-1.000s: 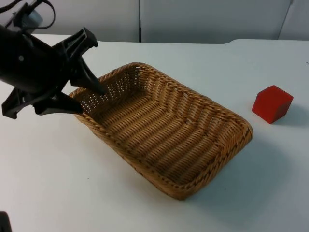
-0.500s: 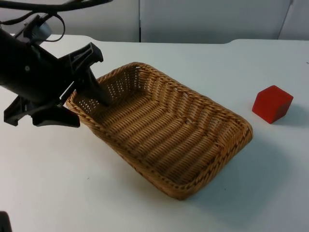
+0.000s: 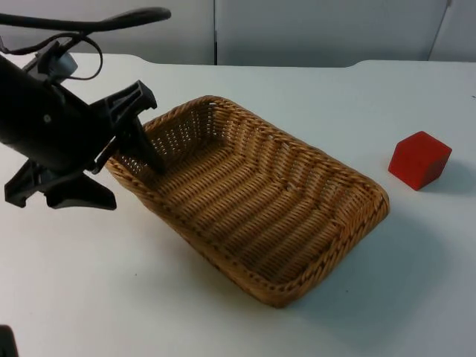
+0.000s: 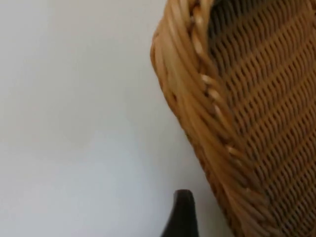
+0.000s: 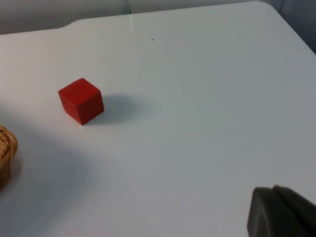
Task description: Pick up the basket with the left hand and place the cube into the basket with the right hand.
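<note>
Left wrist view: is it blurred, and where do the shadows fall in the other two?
Left wrist view: soft all over, the basket rim weave smeared, the left hand's fingertip a dark blur. Top view: crisp, the left hand astride the basket's rim; soft shadows fall beside the basket and the cube, no glare. Right wrist view: clear, the cube's shadow falls away from the basket.

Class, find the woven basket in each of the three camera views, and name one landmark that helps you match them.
Top view: the basket lies mid-table, the left gripper straddling its near-left rim.
Left wrist view: its rim and inner wall are seen close up beside a fingertip.
Right wrist view: a bit of its rim sits at the picture's edge.
Shared landmark: the red cube, apart from the basket.
</note>
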Robot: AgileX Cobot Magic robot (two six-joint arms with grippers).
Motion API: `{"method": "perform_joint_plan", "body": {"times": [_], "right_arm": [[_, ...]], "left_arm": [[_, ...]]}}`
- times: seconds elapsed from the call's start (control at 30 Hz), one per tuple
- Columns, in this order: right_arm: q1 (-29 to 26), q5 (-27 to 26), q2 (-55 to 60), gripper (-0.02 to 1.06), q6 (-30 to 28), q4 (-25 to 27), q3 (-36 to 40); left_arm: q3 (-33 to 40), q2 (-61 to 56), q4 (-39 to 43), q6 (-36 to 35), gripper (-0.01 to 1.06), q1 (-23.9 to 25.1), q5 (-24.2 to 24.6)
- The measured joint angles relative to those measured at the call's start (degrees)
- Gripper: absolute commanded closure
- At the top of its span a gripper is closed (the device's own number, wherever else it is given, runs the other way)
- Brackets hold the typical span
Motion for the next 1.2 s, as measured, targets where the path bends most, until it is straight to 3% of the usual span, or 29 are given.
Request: {"method": "perform_joint_plan", "body": {"times": [0.47, 0.97, 1.0, 1.03, 1.07, 1.13, 1.17, 1.2], "right_arm": [[0.0, 0.0, 0.0, 1.05, 0.0, 0.0, 0.0], [0.0, 0.0, 0.0, 1.05, 0.0, 0.0, 0.0], [0.0, 0.0, 0.0, 1.05, 0.0, 0.0, 0.0], [0.0, 0.0, 0.0, 1.05, 0.0, 0.0, 0.0], [0.0, 0.0, 0.0, 1.05, 0.0, 0.0, 0.0], [0.0, 0.0, 0.0, 1.05, 0.0, 0.0, 0.0], [0.0, 0.0, 0.0, 1.05, 0.0, 0.0, 0.0], [0.0, 0.0, 0.0, 1.05, 0.0, 0.0, 0.0]], "left_arm": [[-2.4, 4.0, -1.1, 0.0, 0.38, 0.0, -2.5], [-5.1, 8.9, -2.2, 0.0, 0.41, 0.0, -0.9], [-5.1, 9.4, -2.2, 0.0, 0.43, 0.0, -0.8], [-5.1, 9.4, -2.2, 0.0, 0.54, 0.0, -0.8], [-5.1, 9.7, -2.2, 0.2, 0.54, 0.0, -0.8], [-5.1, 10.0, -3.7, 1.2, 0.82, 0.0, -0.5], [-5.2, 10.0, -5.5, 2.0, 1.05, 0.0, -0.2], [-5.2, 10.0, -5.5, 2.0, 1.05, 0.0, -0.2]]}}
